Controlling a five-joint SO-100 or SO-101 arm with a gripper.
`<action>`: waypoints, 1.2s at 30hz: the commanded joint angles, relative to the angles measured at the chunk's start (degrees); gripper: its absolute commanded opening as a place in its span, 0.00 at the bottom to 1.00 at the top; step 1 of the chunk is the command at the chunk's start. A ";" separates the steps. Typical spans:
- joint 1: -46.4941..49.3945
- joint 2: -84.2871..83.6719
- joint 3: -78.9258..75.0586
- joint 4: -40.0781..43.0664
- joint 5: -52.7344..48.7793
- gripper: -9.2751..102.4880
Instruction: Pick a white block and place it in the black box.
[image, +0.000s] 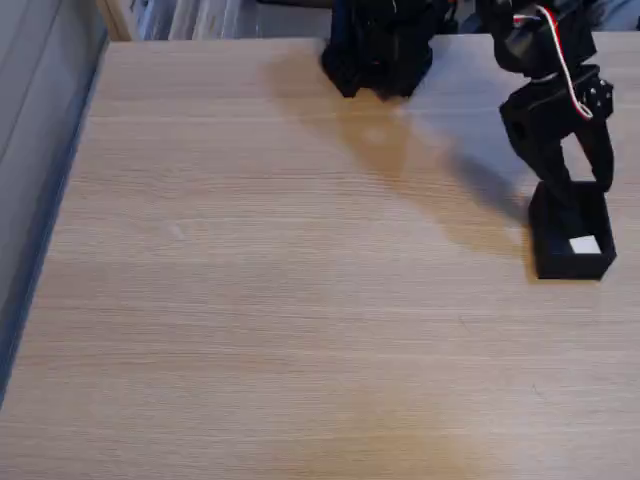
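The black box (570, 262) stands on the wooden table near the right edge of the fixed view. The white block (584, 245) lies inside it, toward the box's front right. My gripper (579, 186) hangs just above the box's back rim, pointing down. Its two black fingers (552, 170) are spread apart, with bare table showing between them and nothing held. The block sits a little below and in front of the fingertips, apart from them.
The arm's black base (380, 50) stands at the table's far edge, with red and white cables (560, 50) running along the arm. The wooden table (280, 280) stretches wide to the left and front. A grey wall or panel (30, 120) borders the left side.
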 joint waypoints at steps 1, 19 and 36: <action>2.81 5.45 -0.18 2.20 0.79 0.08; 25.93 55.46 35.68 33.22 -8.00 0.08; 32.43 73.83 47.02 48.87 -5.36 0.08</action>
